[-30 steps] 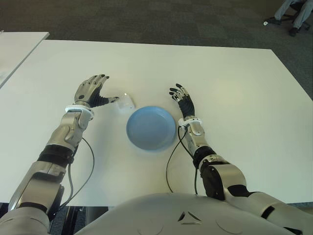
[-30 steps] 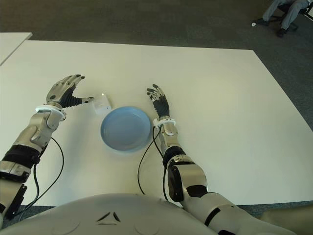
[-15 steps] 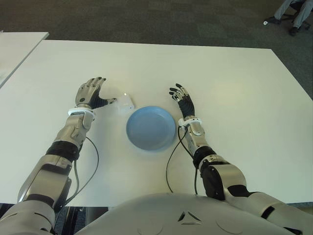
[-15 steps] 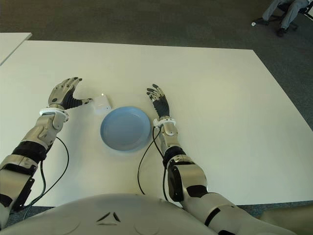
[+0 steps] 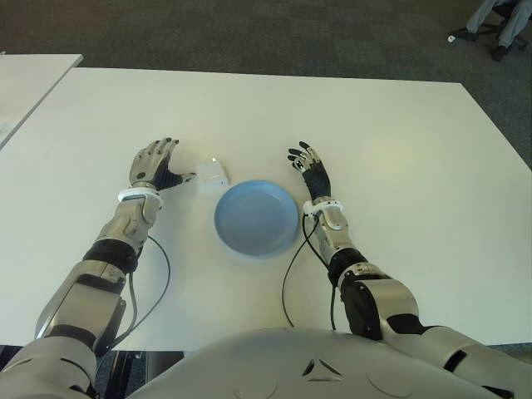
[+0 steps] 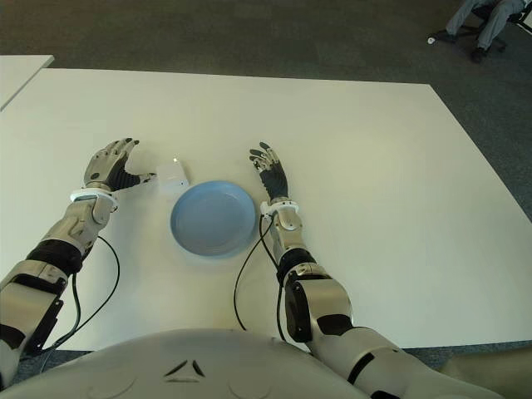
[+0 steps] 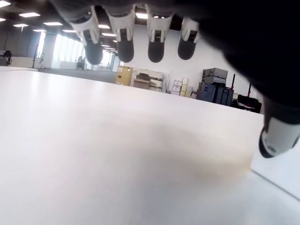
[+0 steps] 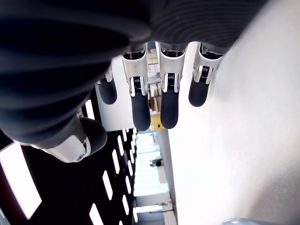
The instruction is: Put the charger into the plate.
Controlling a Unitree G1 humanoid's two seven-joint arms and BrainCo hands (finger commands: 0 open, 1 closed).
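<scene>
Left eye view looks down on a white tabletop point(image 5: 399, 133). A small white charger point(image 5: 213, 175) lies on it, just beside the far left rim of a round blue plate point(image 5: 256, 218), outside the plate. The left hand point(image 5: 155, 164) is on the charger's left side, fingers spread and holding nothing, with the thumb tip reaching to the charger's near edge; whether it touches cannot be told. The right hand point(image 5: 312, 174) shows to the right of the plate, near its far right rim, fingers released and holding nothing. A dark cable point(image 5: 291, 283) curves across the tabletop below the plate. At the far right corner, on the dark carpet, a person's legs point(image 5: 499, 15) and part of a chair are visible.

Right eye view shows the same layout from slightly to the side: charger between left hand and plate, right hand on the plate's other side.

Left wrist view shows four fingers point(image 7: 122, 35) extended over bare tabletop, and the thumb tip point(image 7: 277, 136) close above a white corner of the charger point(image 7: 281, 171).

Right wrist view shows straight, released fingers point(image 8: 140, 101) beside the tabletop, grasping nothing.
</scene>
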